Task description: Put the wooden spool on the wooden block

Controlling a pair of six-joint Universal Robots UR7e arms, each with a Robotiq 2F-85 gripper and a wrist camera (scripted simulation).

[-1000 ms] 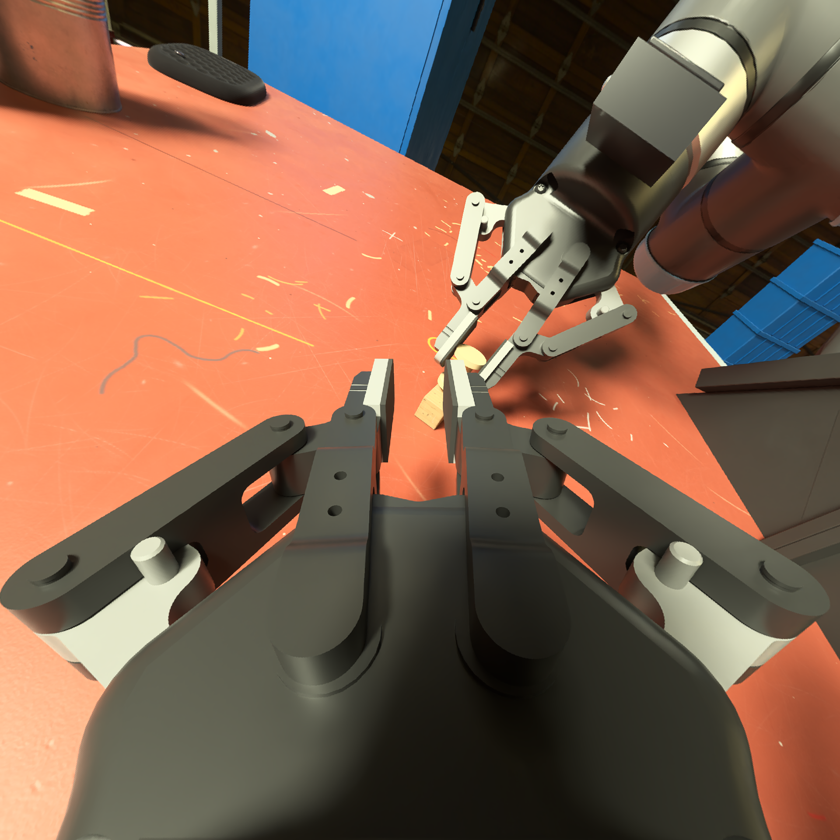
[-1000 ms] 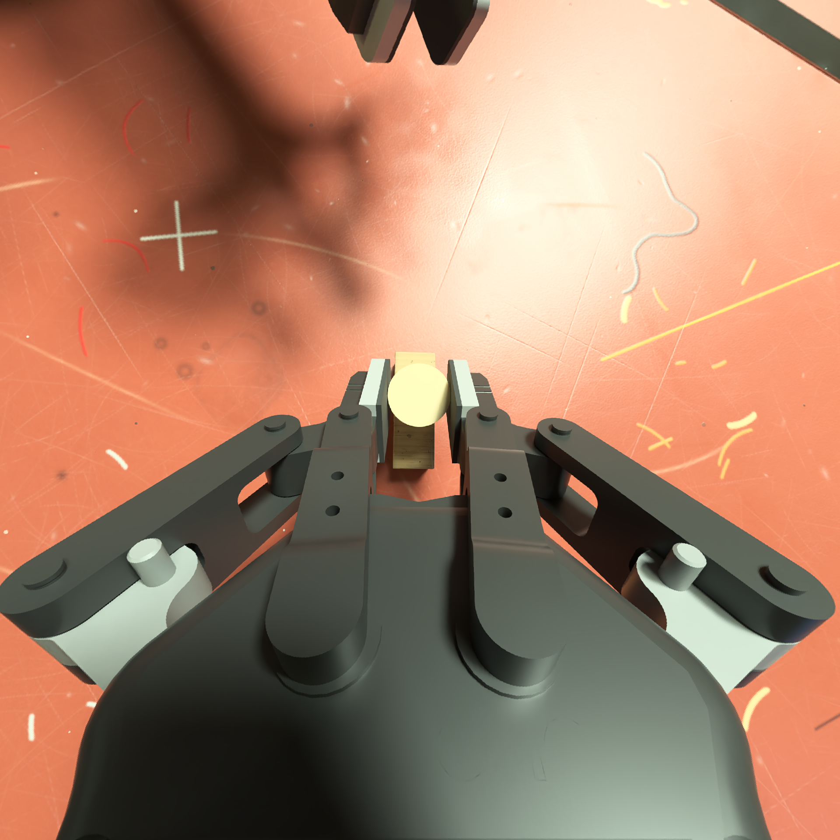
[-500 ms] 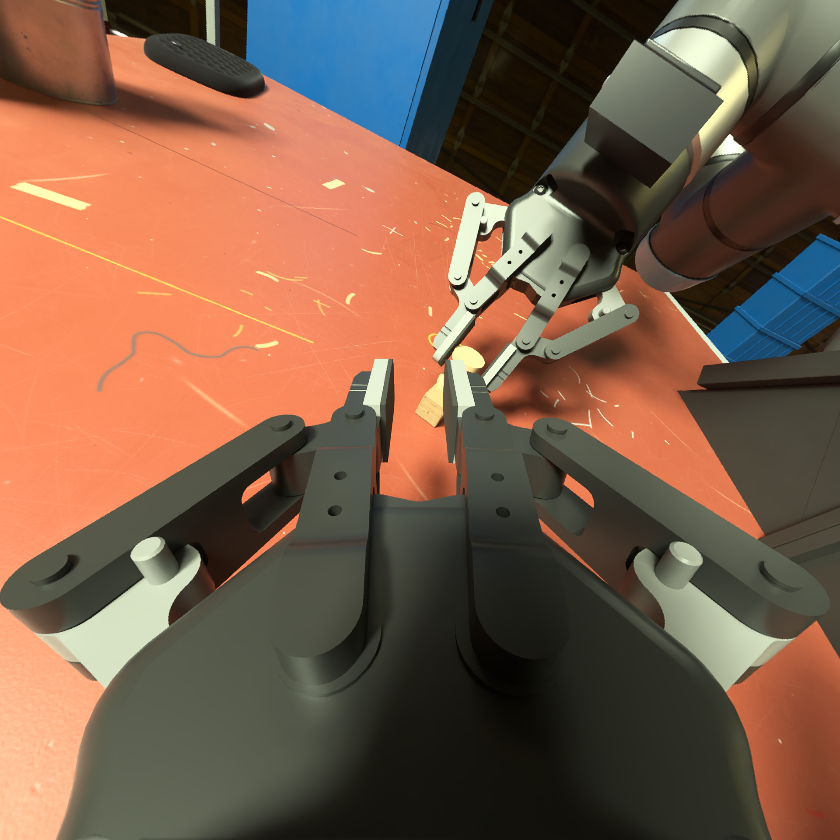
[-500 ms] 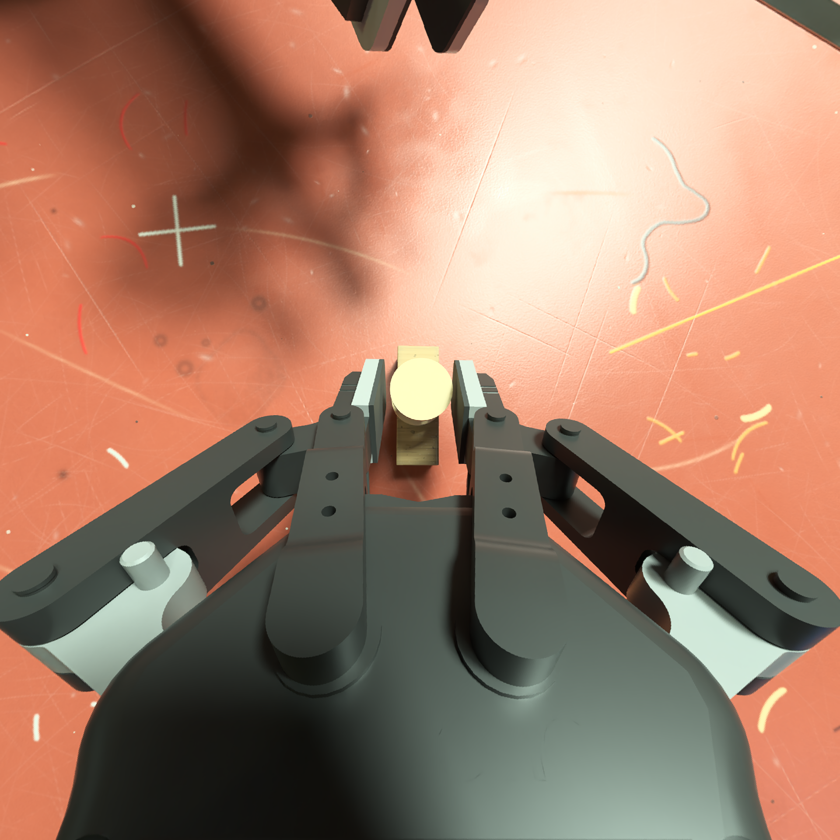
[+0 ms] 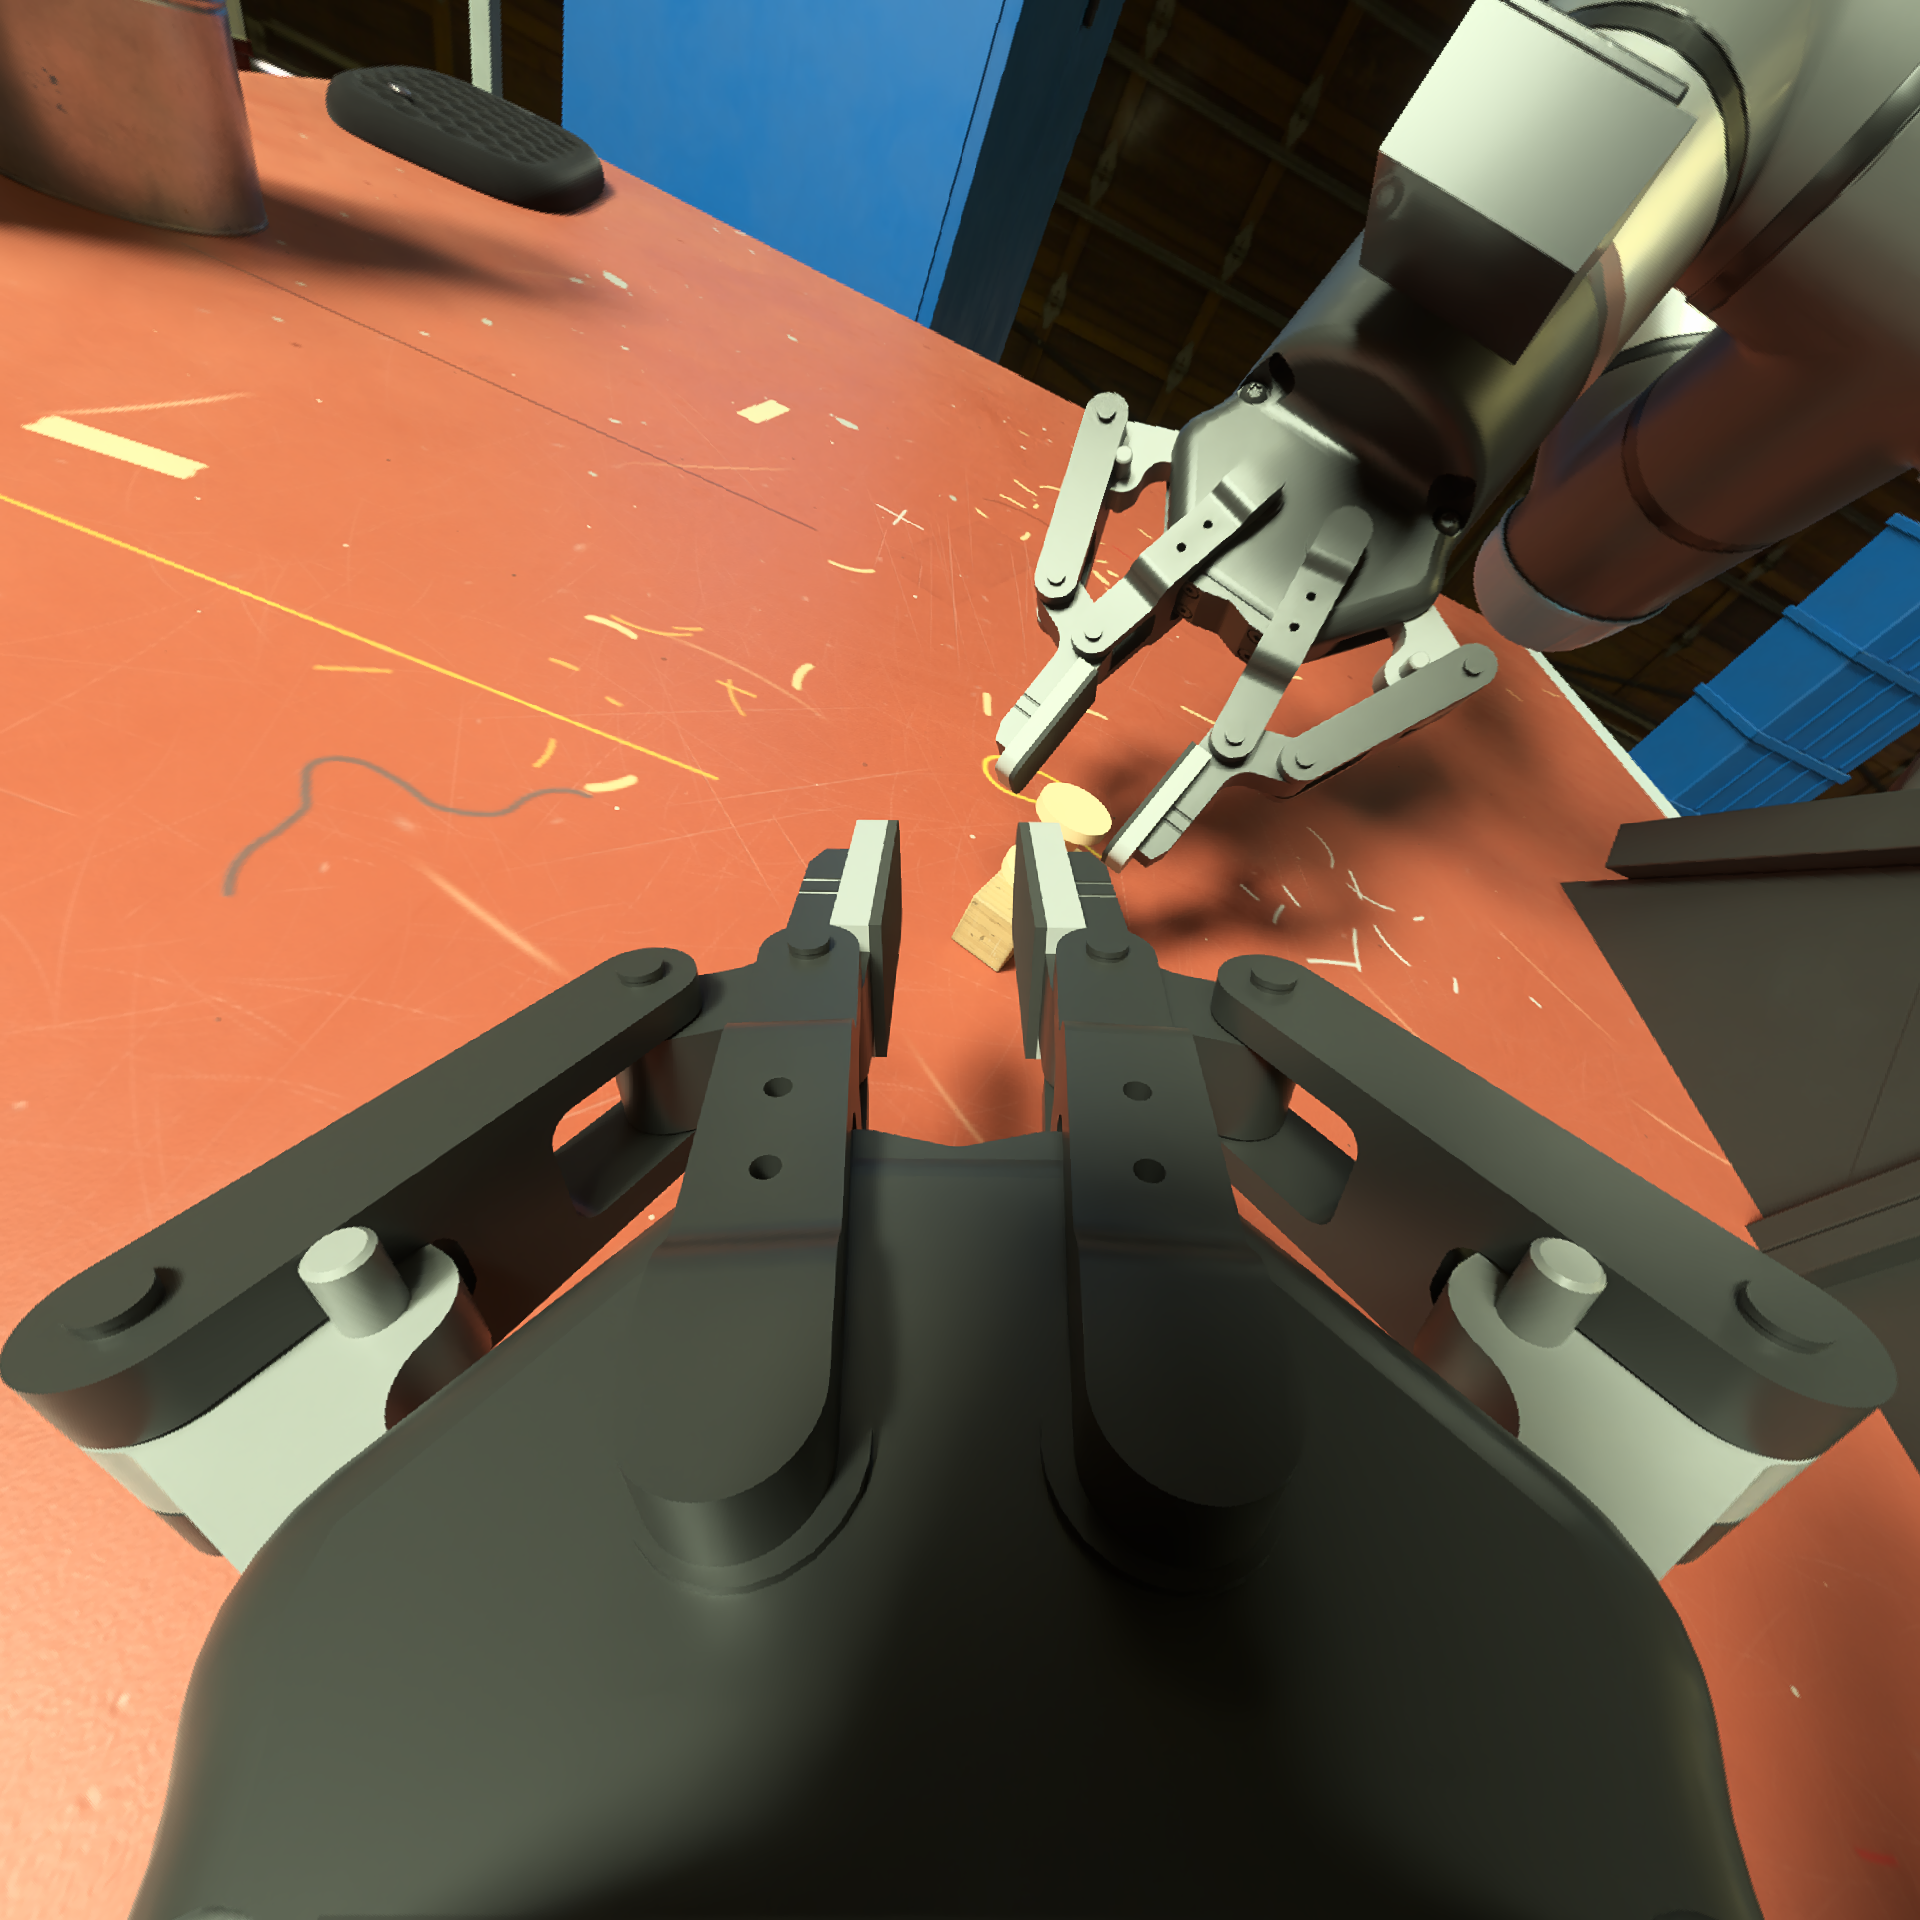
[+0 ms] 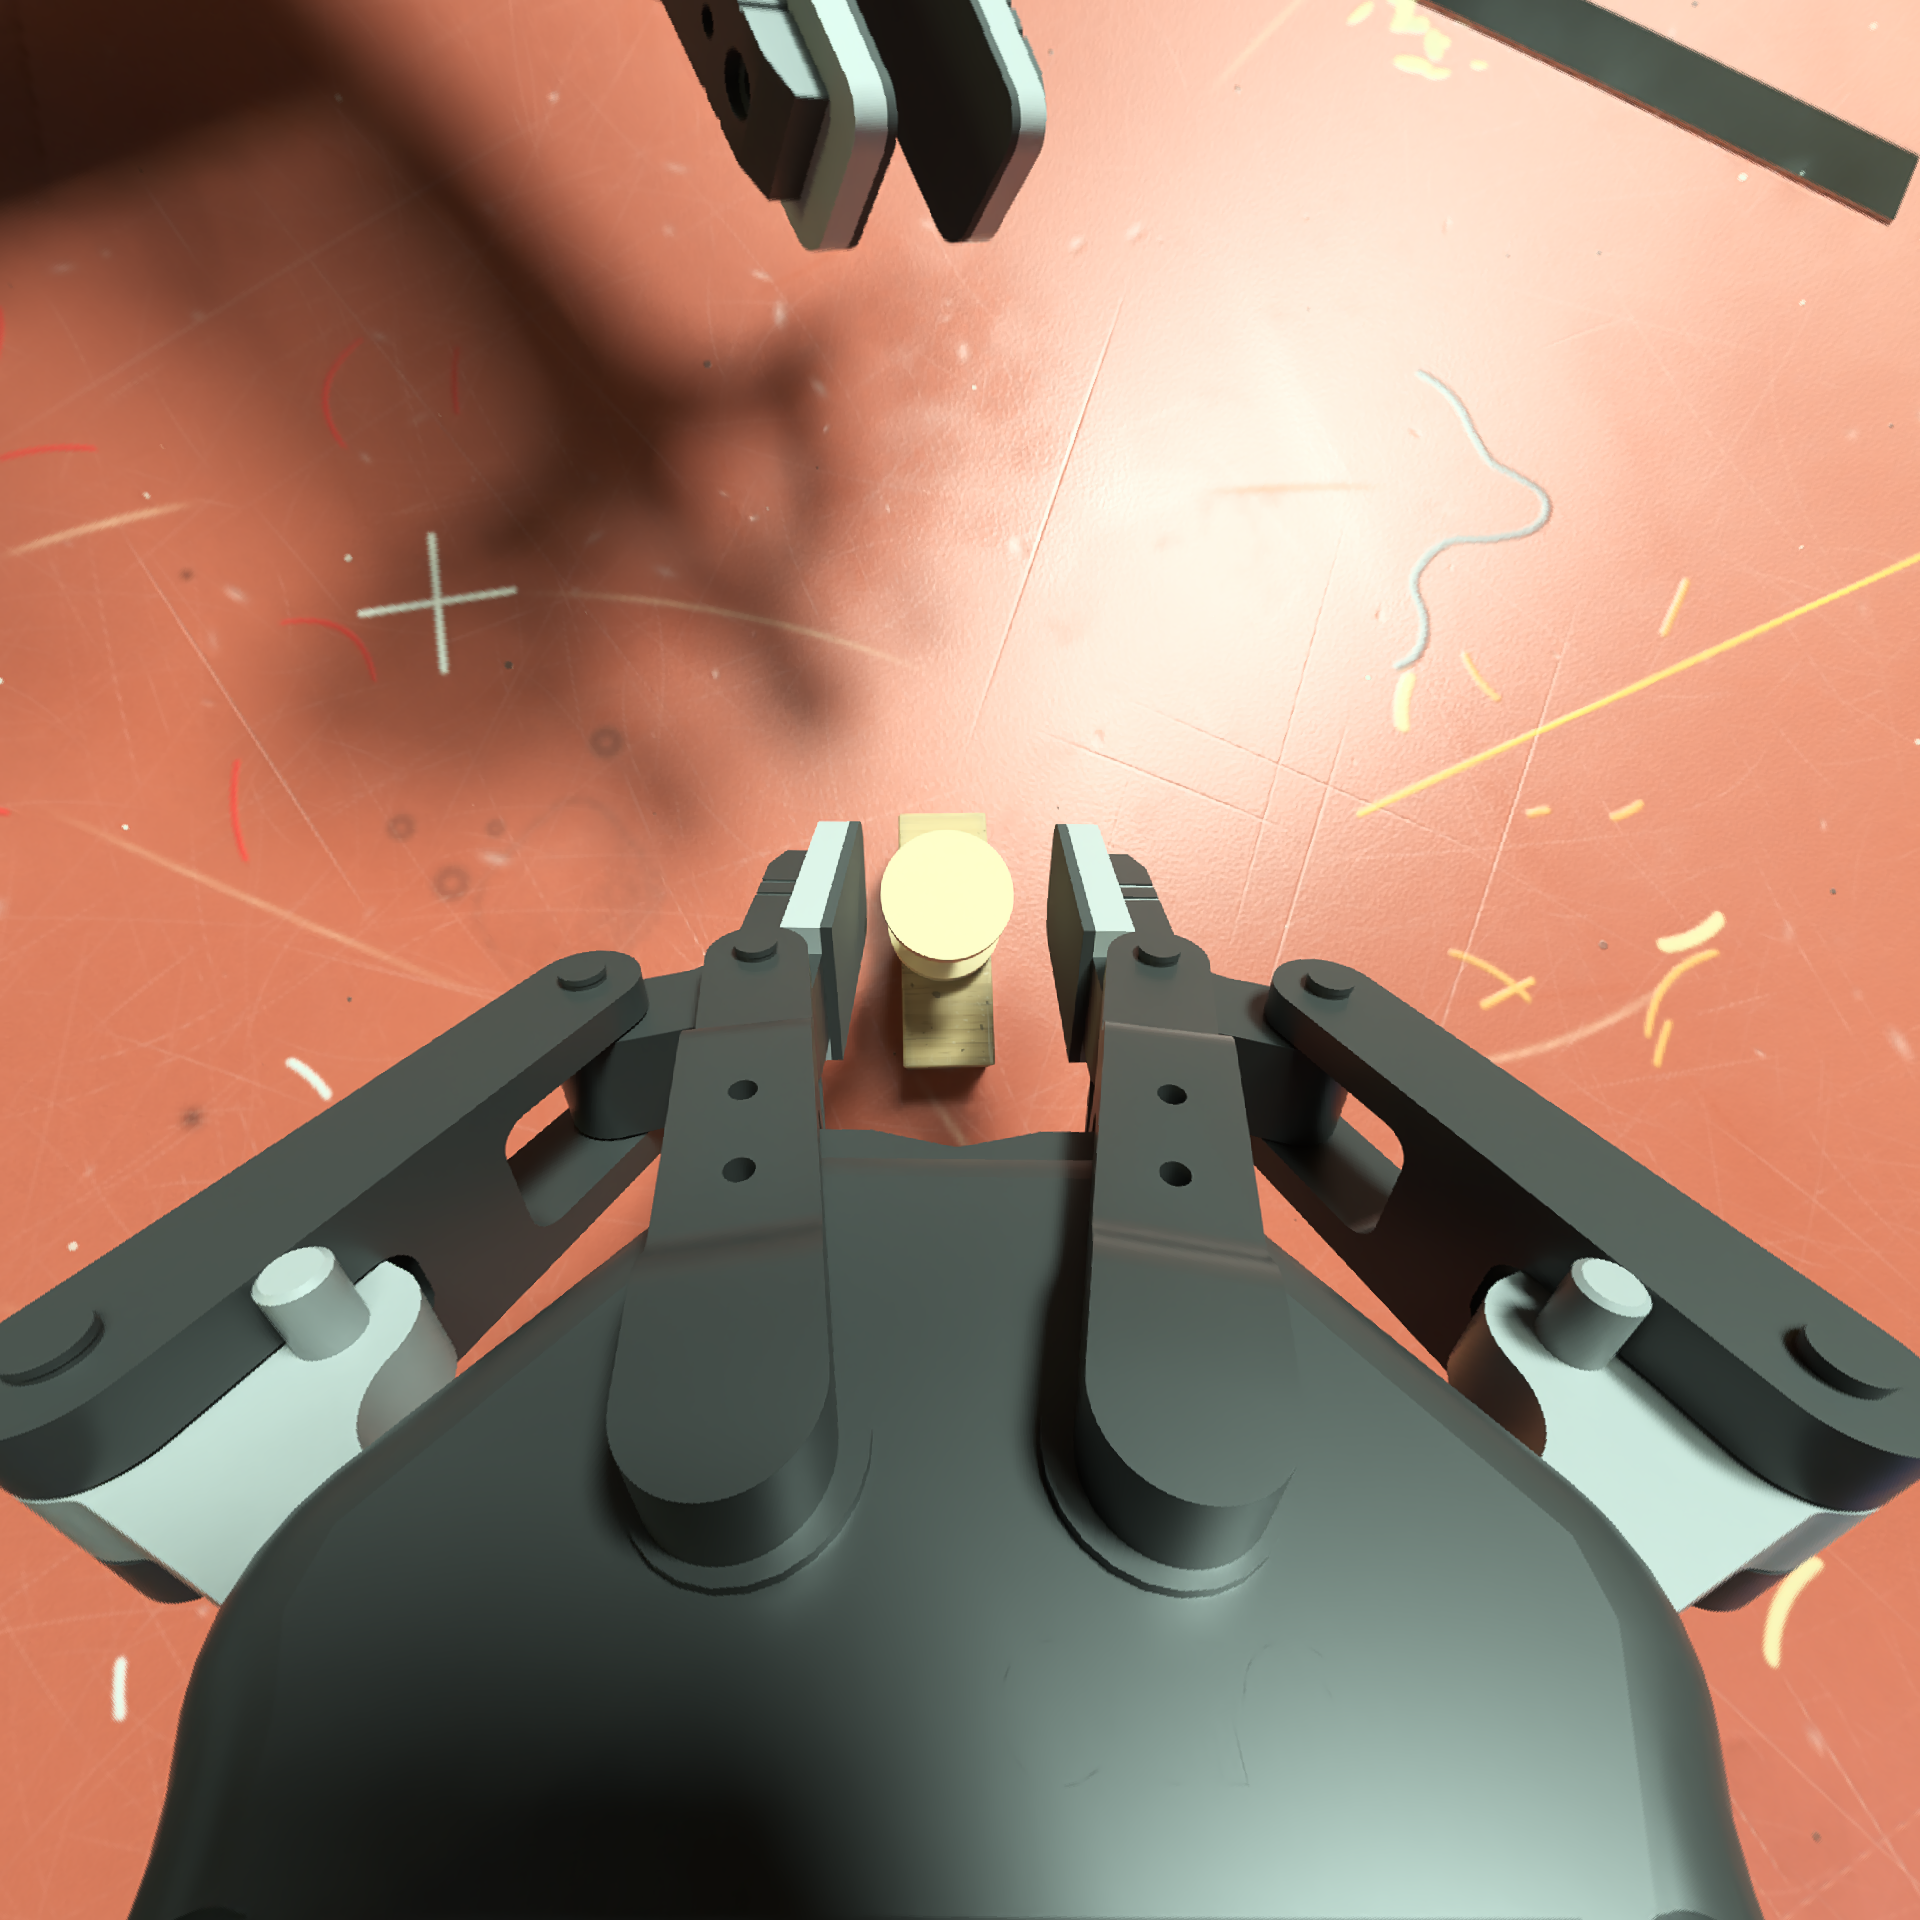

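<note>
The pale wooden spool stands upright on the wooden block, which lies on the red table. My right gripper is open, with one pad on each side of the spool and a gap on both sides. In the left wrist view the spool sits between the right gripper's spread fingertips, and the block is partly hidden behind my own finger. My left gripper hovers just short of the block with its jaws close together and holds nothing. It also shows in the right wrist view.
A metal canister and a black oval object stand at the table's far left. A dark grey box sits at the right. A dark bar lies beyond the left gripper. The table edge runs behind the right arm.
My right gripper's jaws have opened off the spool, which stays on the block. The left gripper's jaws have not changed.
</note>
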